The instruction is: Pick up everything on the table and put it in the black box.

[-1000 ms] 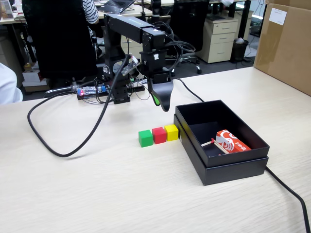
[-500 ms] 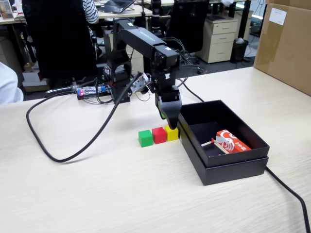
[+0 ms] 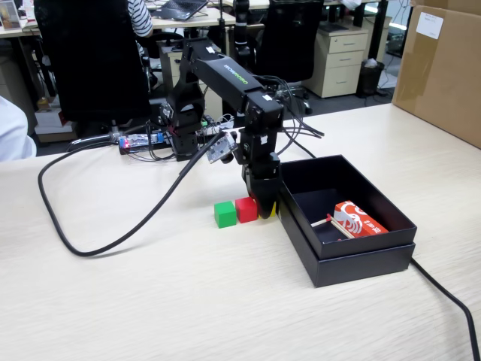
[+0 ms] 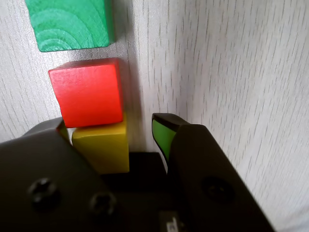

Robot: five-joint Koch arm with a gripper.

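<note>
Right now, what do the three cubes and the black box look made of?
The green cube looks like painted wood: curved grain rings show through. The red cube and yellow cube look similarly painted, matte, probably wood. The black box looks like matte cardboard, thin-walled, though that is uncertain.

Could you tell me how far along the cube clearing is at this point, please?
None of the three cubes is in the black box yet. In hand: the gripper is down around the yellow cube, jaws open, not closed on it. Left: the red cube and green cube, both on the table.
</note>
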